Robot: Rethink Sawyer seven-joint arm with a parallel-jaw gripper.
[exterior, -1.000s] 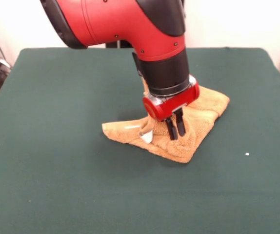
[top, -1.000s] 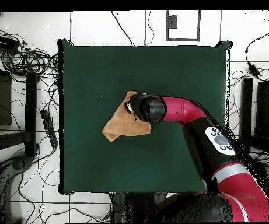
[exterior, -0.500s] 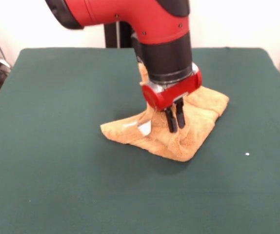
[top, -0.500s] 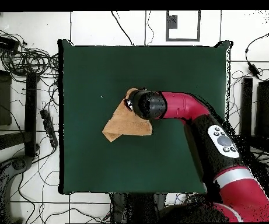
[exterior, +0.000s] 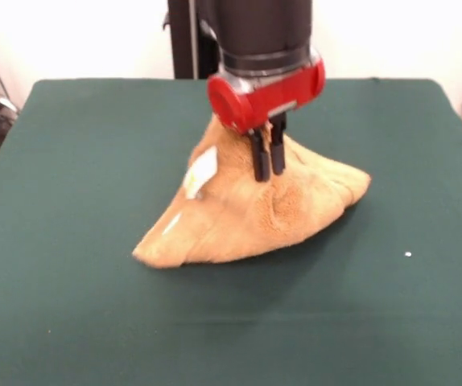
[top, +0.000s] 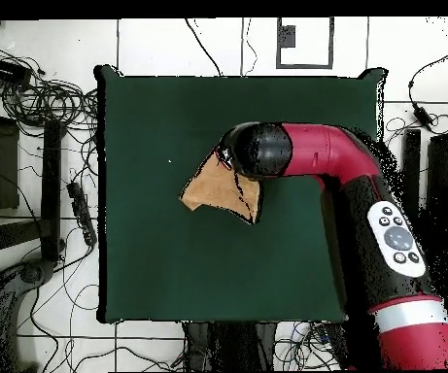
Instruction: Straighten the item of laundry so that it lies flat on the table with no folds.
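Jaws of the gripper [exterior: 266,171] pinch a ridge of the towel [exterior: 247,213], tenting it above mid-table [exterior: 78,305]. Lifting higher, I judge, lets the folds drop out before dragging it flat. Cloth hangs from the fingertips, its lower edges clear of the felt, tag [exterior: 200,172] facing front.

The towel [exterior: 251,213] rises as a tent at the middle of the frame, its peak pinched between the closed fingers of the tool [exterior: 265,165], with the arm [top: 363,185] directly above blocking any approach from the top. The tabletop [exterior: 78,305] lies bare across the left, right and lower parts of the frame, apart from a small white speck [exterior: 408,255] at lower right.
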